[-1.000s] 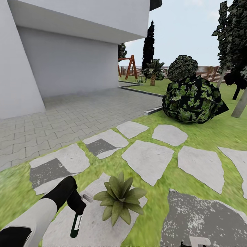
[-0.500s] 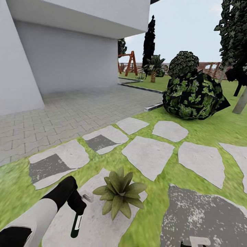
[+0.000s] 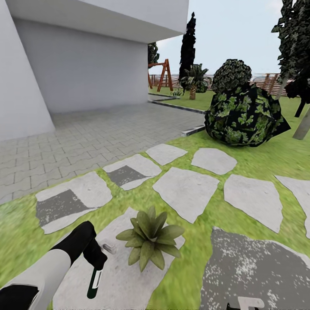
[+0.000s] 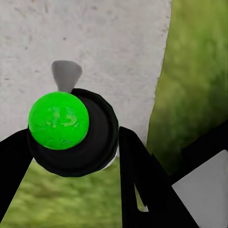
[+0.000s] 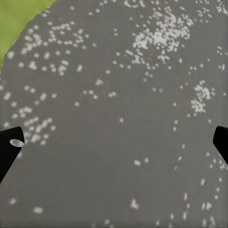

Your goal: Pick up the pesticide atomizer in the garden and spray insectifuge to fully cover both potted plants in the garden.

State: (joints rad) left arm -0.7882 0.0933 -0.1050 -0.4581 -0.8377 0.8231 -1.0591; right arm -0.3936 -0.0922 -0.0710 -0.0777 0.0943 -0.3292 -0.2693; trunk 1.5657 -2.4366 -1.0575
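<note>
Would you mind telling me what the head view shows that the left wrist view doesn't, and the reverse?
Head view alone: the potted plant, the big bush, the house wall and the atomizer's dark body with its label. Left wrist view alone: the atomizer's bright green round end, seen end-on with a black finger beside it. Both share the atomizer, grey stone and grass.

Head camera overlooks the garden [image 3: 241, 150]; wrist cameras look closely downward at its paving.

House garden: lawn [image 3: 258, 159], stepping stones [image 3: 186, 189].
</note>
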